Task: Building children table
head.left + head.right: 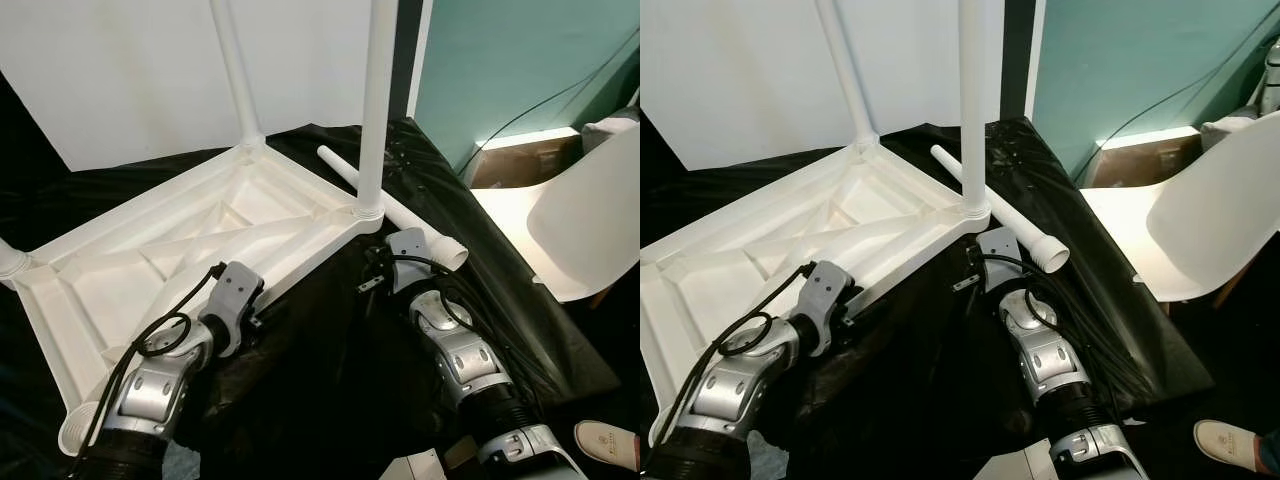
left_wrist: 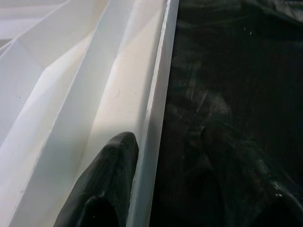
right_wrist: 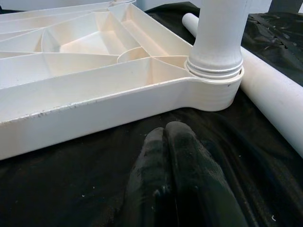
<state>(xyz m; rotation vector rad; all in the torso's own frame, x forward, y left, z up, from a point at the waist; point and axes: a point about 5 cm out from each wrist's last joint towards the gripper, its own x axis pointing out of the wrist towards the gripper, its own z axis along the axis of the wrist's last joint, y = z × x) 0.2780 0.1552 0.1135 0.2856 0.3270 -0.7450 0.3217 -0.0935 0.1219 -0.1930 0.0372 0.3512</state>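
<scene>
Right gripper [image 3: 173,156], fingers pressed together, is lying nearer the loose leg [image 1: 400,212], which is stretching diagonally just beyond the tabletop [image 1: 150,260] corner.

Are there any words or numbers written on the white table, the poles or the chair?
No readable text on anything here.
Upturned white table top: plain plastic ribs, no words or numbers.
Screwed-in leg and loose leg on the black sheet: plain white.
White chair: no label.
Cardboard box: no print can be made out.
</scene>
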